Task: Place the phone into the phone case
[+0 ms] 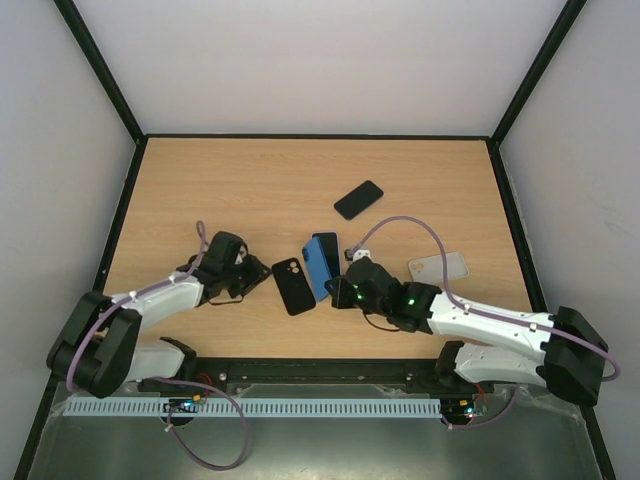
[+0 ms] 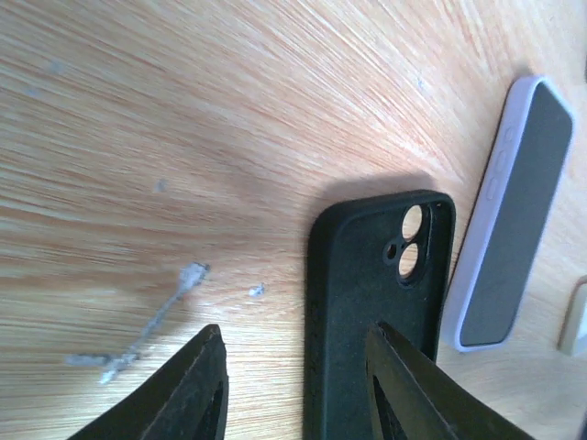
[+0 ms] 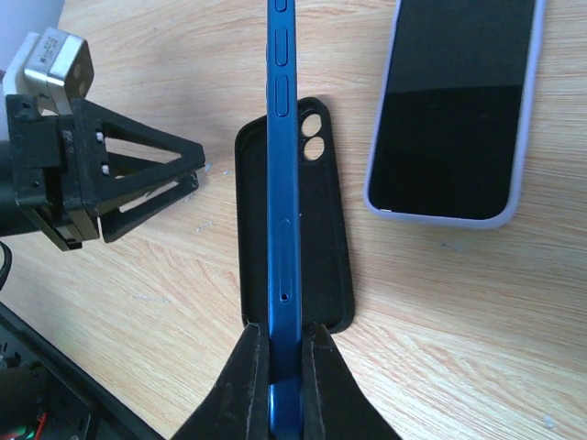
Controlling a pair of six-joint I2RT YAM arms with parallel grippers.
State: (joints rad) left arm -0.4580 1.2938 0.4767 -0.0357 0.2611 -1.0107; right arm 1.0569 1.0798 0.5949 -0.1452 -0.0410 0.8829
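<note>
The black phone case (image 1: pixel 293 286) lies flat on the table, inside up, with its camera holes at the far end. My right gripper (image 3: pixel 282 367) is shut on a blue phone (image 3: pixel 280 183). It holds the phone on its long edge, above the table. In the top view the blue phone (image 1: pixel 322 265) leans just right of the case. My left gripper (image 2: pixel 298 385) is open just left of the case. Both of its fingers (image 2: pixel 394 376) stand over bare wood. It grips nothing.
A second phone with a lilac rim and dark screen (image 3: pixel 454 110) lies beyond the case, towards the back right (image 1: pixel 358 199). A clear case (image 1: pixel 438 267) lies to the right. Black frame rails run round the table edges.
</note>
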